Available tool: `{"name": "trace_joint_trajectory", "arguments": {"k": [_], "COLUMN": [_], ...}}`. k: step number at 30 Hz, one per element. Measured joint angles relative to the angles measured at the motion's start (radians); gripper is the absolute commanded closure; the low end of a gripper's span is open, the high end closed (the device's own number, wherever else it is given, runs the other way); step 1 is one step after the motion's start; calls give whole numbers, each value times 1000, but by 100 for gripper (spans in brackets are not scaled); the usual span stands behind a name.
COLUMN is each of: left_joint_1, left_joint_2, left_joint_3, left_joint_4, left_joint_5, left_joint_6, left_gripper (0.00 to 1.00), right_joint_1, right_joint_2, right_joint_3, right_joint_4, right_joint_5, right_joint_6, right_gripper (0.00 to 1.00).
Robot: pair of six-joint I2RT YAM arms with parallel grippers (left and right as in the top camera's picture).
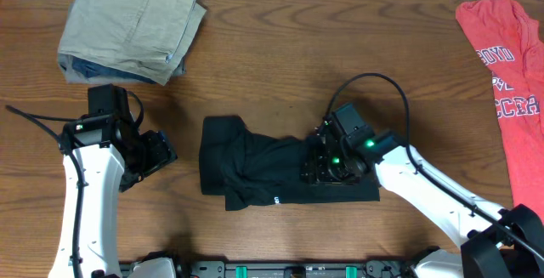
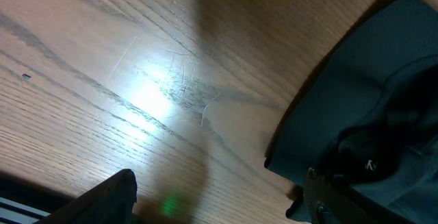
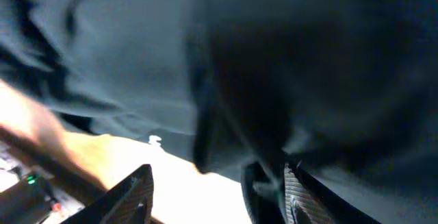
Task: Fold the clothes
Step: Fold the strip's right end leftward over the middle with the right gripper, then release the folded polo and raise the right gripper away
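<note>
Khaki trousers (image 1: 132,27): folded in a stack at the far left corner of the table (image 1: 280,57), well apart from the dark cloth in the middle.

Left gripper (image 1: 160,150): low over bare wood, just left of the shirt's left end, not touching it.

Left fingers (image 2: 113,200): spread wide, with only wood grain and a bright patch of glare between them in the left wrist view. Nothing held; the shirt's corner lies off to one side, by the other finger.

Black shirt (image 1: 255,172): mid-table, towards the near edge, lying crosswise. Bunched and partly folded over itself, with a squarish left end and a rumpled lower edge.

White logo (image 1: 277,199): small, near the shirt's lower edge, facing up. Also visible in the right wrist view as a pale speck on the dark cloth.

Right gripper (image 1: 327,167): down on the right-hand part of the shirt, a green light glowing on the wrist.

Right fingers (image 3: 133,196): apart, pale table showing between them. A dark fold droops beside the other finger — touching or merely close, cannot tell. No cloth seen clamped between the two.

Red T-shirt (image 1: 510,82): along the far right edge, laid flat with the white lettering up, well apart from the black shirt.
</note>
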Motion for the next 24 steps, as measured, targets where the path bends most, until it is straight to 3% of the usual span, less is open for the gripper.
{"name": "trace_joint_trajectory", "arguments": {"k": [5,14,20,24], "left_joint_1": [0,0,0,0], "left_joint_2": [0,0,0,0], "left_joint_3": [0,-6,-13,-13], "left_joint_4": [0,1,1,5], "left_joint_5": [0,0,4,5], "left_joint_6": [0,0,0,0], "left_gripper": [21,21,21,21], "right_joint_1": [0,-3,-15,-34], "right_joint_2": [0,4,3,5], "right_joint_3": [0,122,245,253], "right_joint_4": [43,73,-113,-201], "right_joint_5": [-49,-377,-224,-47], "right_joint_6": [3,-62,-86,-88], "right_gripper": [41,39,28,34]}}
